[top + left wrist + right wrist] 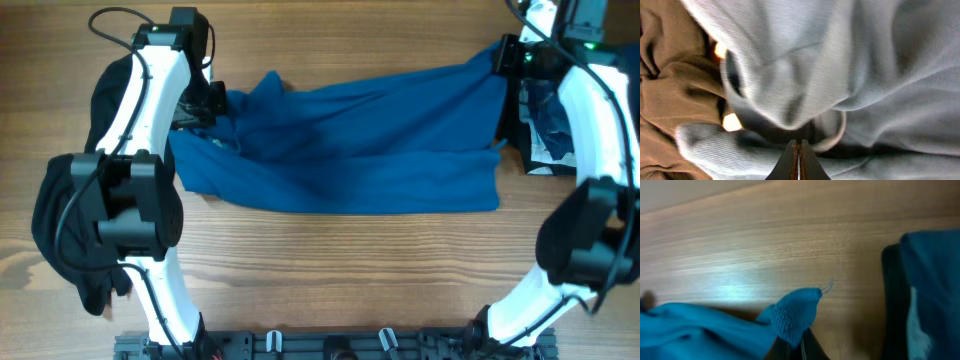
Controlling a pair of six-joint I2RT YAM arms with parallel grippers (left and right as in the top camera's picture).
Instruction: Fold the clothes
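A wooden table point(330, 250) with pale brown grain is seen from above, and most of its middle is covered by cloth.

The left tool point(798, 150) is shown in its wrist view with the 2 fingers pressed together, only a thin seam between them. Folds of ribbed cloth are bunched right at the tips. Whether any cloth is pinched between them cannot be told. Overhead, the left tool point(210, 100) is found at about 10 o'clock, at the left end of the blue shirt point(360, 150).

The right tool point(801, 347) is clamped on a corner of that shirt, and a small flap of blue knit with a loose thread is seen standing up from between the fingers. Overhead, the right tool point(505, 60) is placed at about 2 o'clock, at the shirt's upper right corner.

The blue shirt is spread wide across the table between the 2 tools, creased, with its lower edge lying flat.

A black garment point(60, 220) is heaped at 9 o'clock, partly under the left arm. In the left wrist view a brownish cloth point(670, 90) is seen beside the folds. At 3 o'clock a dark blue garment point(545, 125) with a pale patch is lying on black cloth.
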